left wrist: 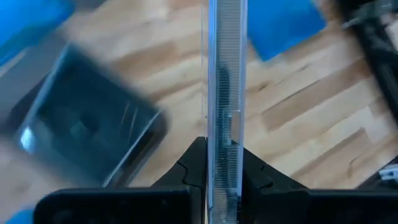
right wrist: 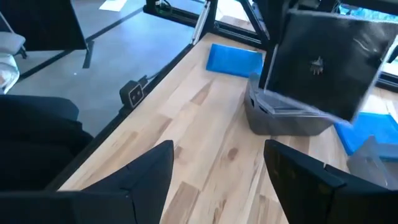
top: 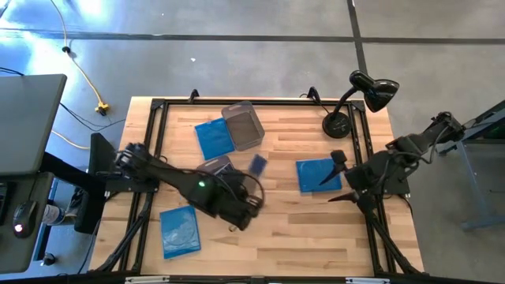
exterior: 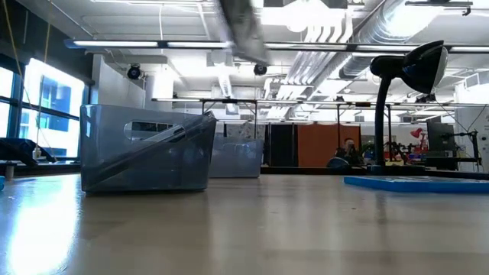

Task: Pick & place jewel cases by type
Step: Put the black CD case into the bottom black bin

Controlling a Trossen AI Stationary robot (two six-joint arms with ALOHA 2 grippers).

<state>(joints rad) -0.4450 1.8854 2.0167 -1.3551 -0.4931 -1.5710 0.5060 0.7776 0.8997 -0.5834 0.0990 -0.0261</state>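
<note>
- A blue jewel case (top: pixel 178 230) lay flat on the table (top: pixel 300 237) near its left front corner.
- The left end effector (left wrist: pixel 224 177) was raised over the table's middle, its fingers clamped on a dark jewel case (left wrist: pixel 225 93) held on edge above the wood.
- Just beside it stood a smoky-grey tub (top: pixel 216 166) with a case leaning inside; a second tub (top: pixel 242 125) sat farther back.
- Another blue case (top: pixel 213 138) lay touching that second tub's left side.
- A third blue case (top: pixel 318 174) lay right of centre, near a black desk lamp (top: pixel 359 99).
- The right end effector (right wrist: pixel 219 163) waited at the right edge, its fingers apart.
</note>
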